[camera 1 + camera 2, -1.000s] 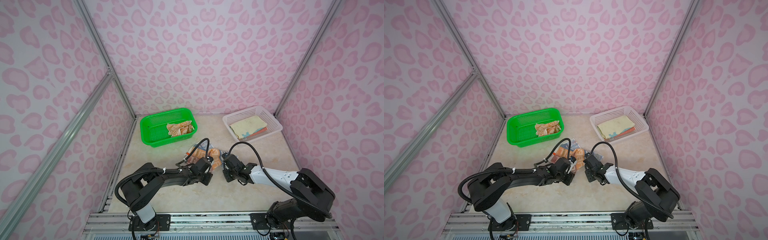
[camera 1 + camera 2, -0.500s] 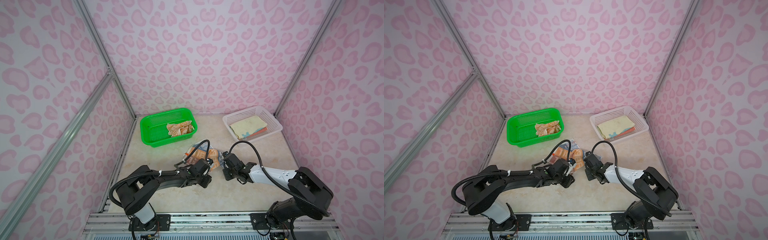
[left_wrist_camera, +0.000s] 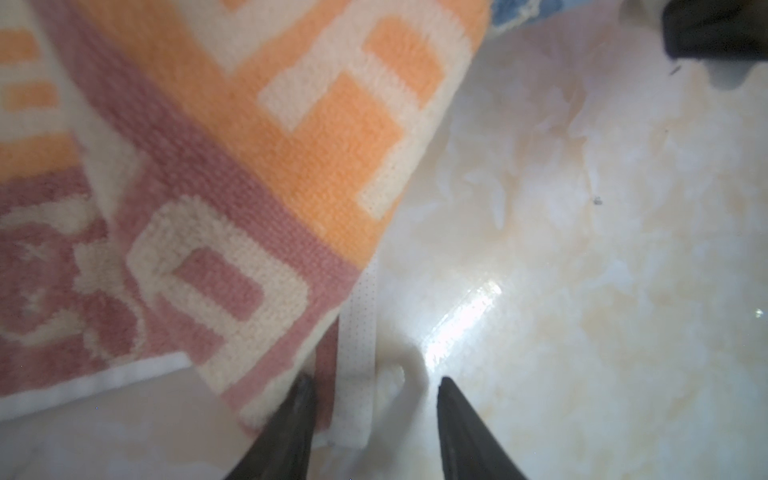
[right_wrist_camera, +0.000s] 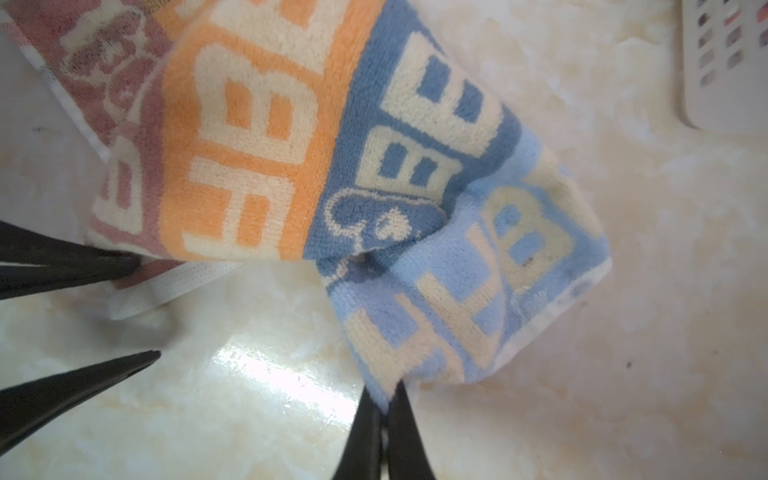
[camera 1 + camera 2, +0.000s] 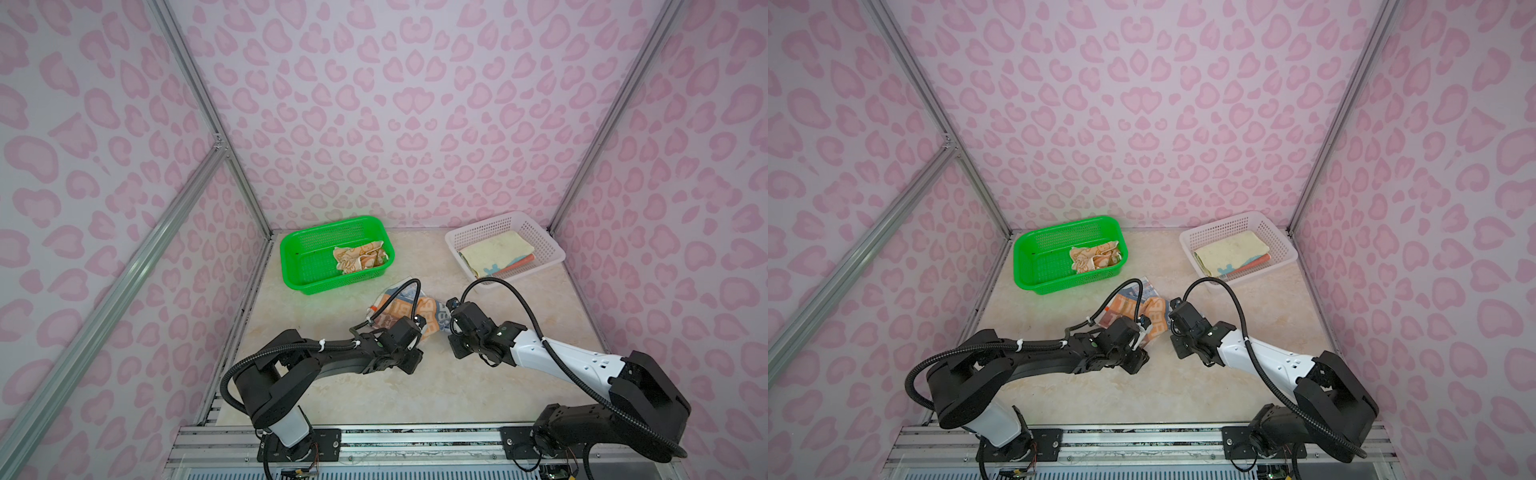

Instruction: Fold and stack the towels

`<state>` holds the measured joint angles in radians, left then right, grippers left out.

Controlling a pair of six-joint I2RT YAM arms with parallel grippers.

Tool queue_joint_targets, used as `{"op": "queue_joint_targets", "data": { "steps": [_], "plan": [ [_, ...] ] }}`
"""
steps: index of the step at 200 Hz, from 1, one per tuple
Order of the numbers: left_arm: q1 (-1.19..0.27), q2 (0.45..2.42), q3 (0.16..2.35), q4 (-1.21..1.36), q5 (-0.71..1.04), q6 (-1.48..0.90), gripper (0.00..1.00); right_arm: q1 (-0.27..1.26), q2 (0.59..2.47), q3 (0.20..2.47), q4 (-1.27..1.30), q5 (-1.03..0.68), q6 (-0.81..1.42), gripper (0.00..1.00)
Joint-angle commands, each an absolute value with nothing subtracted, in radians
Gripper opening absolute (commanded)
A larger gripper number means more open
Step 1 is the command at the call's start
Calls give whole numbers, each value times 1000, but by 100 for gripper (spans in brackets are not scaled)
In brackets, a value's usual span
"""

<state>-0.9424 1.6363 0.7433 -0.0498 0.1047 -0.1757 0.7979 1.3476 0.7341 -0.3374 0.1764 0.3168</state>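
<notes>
The striped towel (image 5: 399, 307) (image 5: 1156, 311), in brown, orange and blue bands with white block letters, lies crumpled mid-table between both grippers. My left gripper (image 3: 374, 380) (image 5: 419, 328) is open at its brown corner. The white hem strip (image 3: 357, 353) lies loose between the jaws, close to one finger. My right gripper (image 4: 386, 395) (image 5: 449, 316) is shut on the pale blue corner of the striped towel (image 4: 291, 145). The left gripper's fingers (image 4: 83, 262) also show in the right wrist view. An orange towel with cartoon faces (image 5: 360, 257) lies bunched in the green basket.
The green basket (image 5: 299, 257) stands at the back left. The white basket (image 5: 552, 249) at the back right holds a folded pale yellow-green towel (image 5: 496, 251) on top of a coral one (image 5: 521, 262). Pink patterned walls close in three sides.
My left gripper has opened and let go of the towel's brown corner. My right gripper has shut on the blue corner.
</notes>
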Motion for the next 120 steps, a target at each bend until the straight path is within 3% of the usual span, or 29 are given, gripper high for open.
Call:
{"op": "queue_joint_targets", "data": {
  "steps": [1, 30, 120],
  "plan": [
    [-943, 1612, 727, -298, 89, -216, 66, 798, 1341, 741, -357, 193, 294, 0],
    [-945, 1519, 749, -310, 40, -225, 74, 798, 1350, 749, -352, 192, 281, 0],
    [-953, 1469, 821, -434, -28, -168, 76, 785, 1339, 735, -332, 176, 259, 0]
  ]
}}
